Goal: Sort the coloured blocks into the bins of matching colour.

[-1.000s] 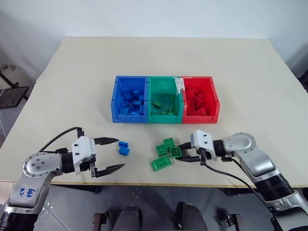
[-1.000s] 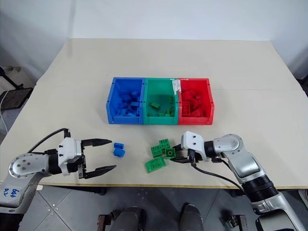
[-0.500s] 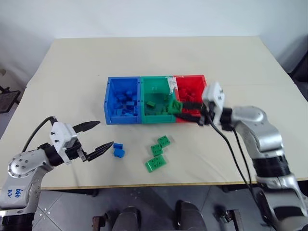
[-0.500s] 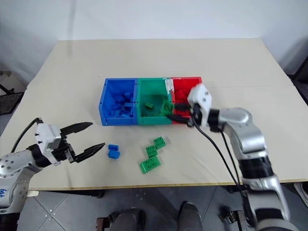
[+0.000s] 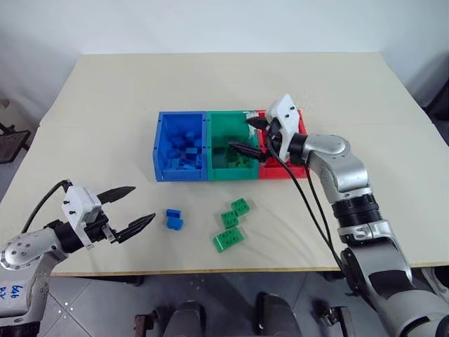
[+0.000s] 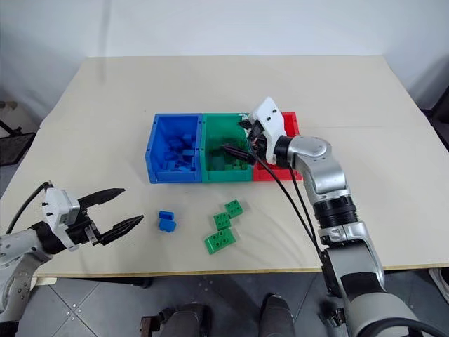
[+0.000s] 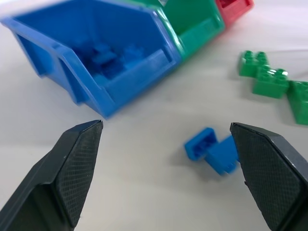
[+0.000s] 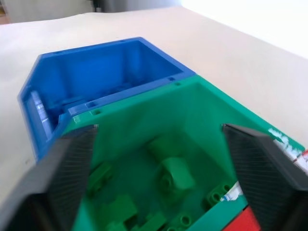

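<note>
Over the green bin (image 5: 233,144) the right claw (image 5: 247,135) had risen from the loose green blocks (image 5: 231,225) and spread empty, its block gone; the left claw (image 5: 126,208) stayed apart beside two blue blocks (image 5: 172,220) on the beige worktop (image 5: 105,119), grey floor below

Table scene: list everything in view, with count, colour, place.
table: one, beige, bearing everything.
bins: three joined in a row at mid-table, blue, green, red; each holds blocks of its own colour.
green blocks: three loose on the table in front of the green bin.
blue blocks: two loose, touching, in front of the blue bin.
left tool: black fingers open, low over the table beside the blue blocks, nothing held.
right tool: fingers open over the green bin, nothing held.
</note>
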Available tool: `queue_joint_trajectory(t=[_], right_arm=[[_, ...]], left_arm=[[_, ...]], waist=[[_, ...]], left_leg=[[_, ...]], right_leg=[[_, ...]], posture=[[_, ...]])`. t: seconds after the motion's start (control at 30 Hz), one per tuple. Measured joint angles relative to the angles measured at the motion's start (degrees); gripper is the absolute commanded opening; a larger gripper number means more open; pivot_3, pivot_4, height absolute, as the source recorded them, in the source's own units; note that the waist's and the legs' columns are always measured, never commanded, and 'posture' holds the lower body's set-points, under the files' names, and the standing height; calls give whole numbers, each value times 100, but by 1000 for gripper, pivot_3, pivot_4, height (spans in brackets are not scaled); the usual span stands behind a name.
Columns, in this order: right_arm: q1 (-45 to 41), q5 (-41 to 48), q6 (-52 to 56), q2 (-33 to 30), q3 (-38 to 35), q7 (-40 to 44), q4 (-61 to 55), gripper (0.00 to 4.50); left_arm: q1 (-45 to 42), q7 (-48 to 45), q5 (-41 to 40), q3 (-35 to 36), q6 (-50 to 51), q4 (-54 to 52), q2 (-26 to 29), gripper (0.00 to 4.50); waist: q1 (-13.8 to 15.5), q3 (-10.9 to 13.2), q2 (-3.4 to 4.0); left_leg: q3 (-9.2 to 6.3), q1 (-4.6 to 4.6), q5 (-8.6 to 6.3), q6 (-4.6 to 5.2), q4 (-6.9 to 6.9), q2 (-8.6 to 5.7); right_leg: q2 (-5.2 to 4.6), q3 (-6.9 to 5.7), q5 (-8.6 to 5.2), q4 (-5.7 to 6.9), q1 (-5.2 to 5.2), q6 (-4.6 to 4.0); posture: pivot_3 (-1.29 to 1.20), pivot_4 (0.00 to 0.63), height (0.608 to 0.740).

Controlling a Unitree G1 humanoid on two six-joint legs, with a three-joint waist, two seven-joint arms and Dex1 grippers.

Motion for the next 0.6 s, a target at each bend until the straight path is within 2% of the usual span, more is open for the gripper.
queue_joint_trajectory(t=[0.17, 0.27, 0.43, 0.5, 0.6], right_arm=[[1082, 416, -268, -679, -177, 914, -1011, 4432], [2053, 478, -635, -1525, -259, 1617, -1647, 4432], [3473, 452, -1402, -2427, -727, 2206, -1700, 4432], [3731, 276, -1845, -2628, -824, 2320, -1431, 4432], [3618, 248, -1931, -2461, -803, 2254, -1298, 4432]], left_arm=[[-256, -222, 136, -292, -131, 47, 63, 4500], [-615, -382, 356, -583, -483, 168, 62, 4500], [-850, -916, 702, -1469, -930, 184, 58, 4500], [-1027, -955, 730, -1596, -978, 291, 26, 4500], [-1154, -962, 772, -1601, -1126, 422, 28, 4500]], waist=[[15, 0, 0], [82, 0, -2], [140, 1, -2], [133, 1, -3], [68, 1, -3]], left_leg=[[4, -1, -2, 3, 3, 1], [9, -1, -4, 3, 5, 0], [32, 5, -6, 6, 6, 3], [40, 7, -5, 6, 11, 5], [57, 21, -5, 6, 10, 11]], right_leg=[[1, 0, 0, -4, 2, 0], [1, 1, 0, -10, 4, 0], [1, 10, 0, -16, 4, 0], [2, 14, 0, -15, 4, 0], [4, 27, 1, -11, 4, -1]], posture=[[0, 150, 740], [0, 150, 740], [0, 150, 740], [0, 150, 740], [0, 150, 740]])
